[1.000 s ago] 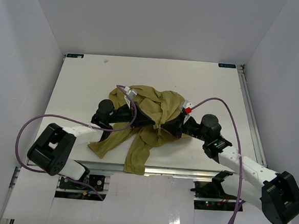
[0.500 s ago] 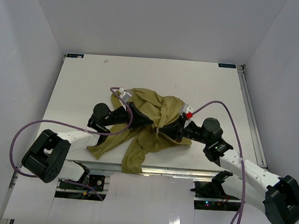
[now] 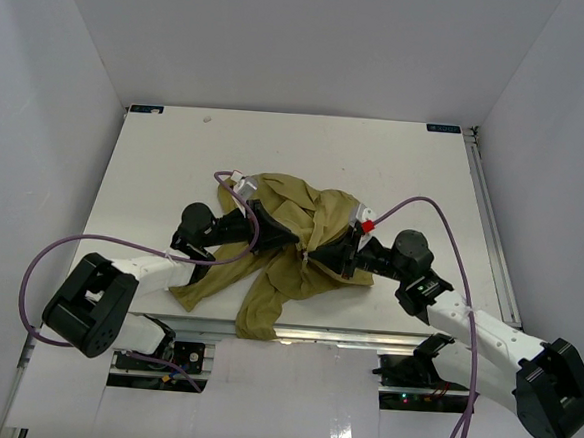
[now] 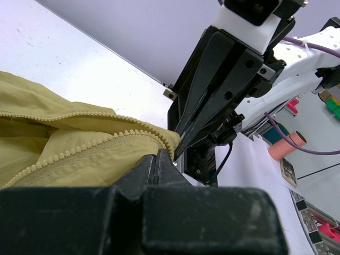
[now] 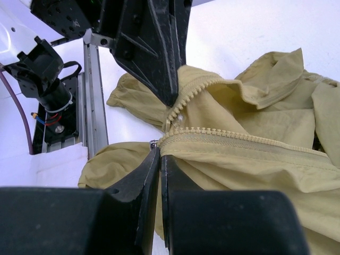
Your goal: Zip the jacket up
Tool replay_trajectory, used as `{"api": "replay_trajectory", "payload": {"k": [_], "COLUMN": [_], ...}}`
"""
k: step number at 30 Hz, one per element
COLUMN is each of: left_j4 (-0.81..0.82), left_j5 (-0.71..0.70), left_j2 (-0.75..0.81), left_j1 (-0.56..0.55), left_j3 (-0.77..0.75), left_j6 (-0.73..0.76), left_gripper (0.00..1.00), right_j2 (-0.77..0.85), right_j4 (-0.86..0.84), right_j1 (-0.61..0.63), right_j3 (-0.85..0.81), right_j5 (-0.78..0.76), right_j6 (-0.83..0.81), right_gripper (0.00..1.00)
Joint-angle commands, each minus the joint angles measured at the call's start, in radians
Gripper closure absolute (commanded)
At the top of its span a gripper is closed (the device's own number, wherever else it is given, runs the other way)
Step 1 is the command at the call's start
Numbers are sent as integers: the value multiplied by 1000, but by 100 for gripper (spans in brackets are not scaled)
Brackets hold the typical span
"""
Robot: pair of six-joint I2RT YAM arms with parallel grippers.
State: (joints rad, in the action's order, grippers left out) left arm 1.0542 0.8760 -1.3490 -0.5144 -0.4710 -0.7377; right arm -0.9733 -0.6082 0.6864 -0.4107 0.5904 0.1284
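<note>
The olive-green jacket [image 3: 289, 229] lies crumpled at the table's middle, one sleeve hanging over the near edge. My left gripper [image 3: 292, 241] is shut on the jacket's hem at the end of one zipper row [image 4: 95, 147]. My right gripper [image 3: 315, 253] faces it, tips almost touching, shut on the jacket's hem by the other zipper row [image 5: 234, 135], next to a small metal zipper end [image 5: 153, 143]. In the left wrist view my left gripper [image 4: 158, 156] pinches cloth right below the right gripper's tips. In the right wrist view my right gripper [image 5: 160, 154] pinches the jacket [image 5: 255, 159].
The white table [image 3: 176, 161] is walled by white panels at the back and sides. A metal rail [image 3: 488, 213] runs along its right edge. Purple cables [image 3: 443, 215] loop from both arms above the table. The near edge has an aluminium frame [image 5: 90, 95].
Over the last second both grippers moved slightly with the jacket hem; the cloth shifted a little with them. Little has moved in the last half second.
</note>
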Motion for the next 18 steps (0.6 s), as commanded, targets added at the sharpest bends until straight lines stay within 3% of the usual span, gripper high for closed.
{"api": "replay_trajectory", "payload": {"k": [1,18], "left_j4": [86,129], "left_j5": [26,42], "left_j2": [2,-27], "left_j1": [-6,-6], "left_j3": [11,11], "left_j6": [-22,-49], "left_gripper": [100,100], "right_j2": [-24,-19], "right_j4": [-60,-119], "right_j1": [7,7], "right_j3": [-16,-1], "right_j5": [1,-11], "right_j6": [4,28], "right_gripper": [92,92]}}
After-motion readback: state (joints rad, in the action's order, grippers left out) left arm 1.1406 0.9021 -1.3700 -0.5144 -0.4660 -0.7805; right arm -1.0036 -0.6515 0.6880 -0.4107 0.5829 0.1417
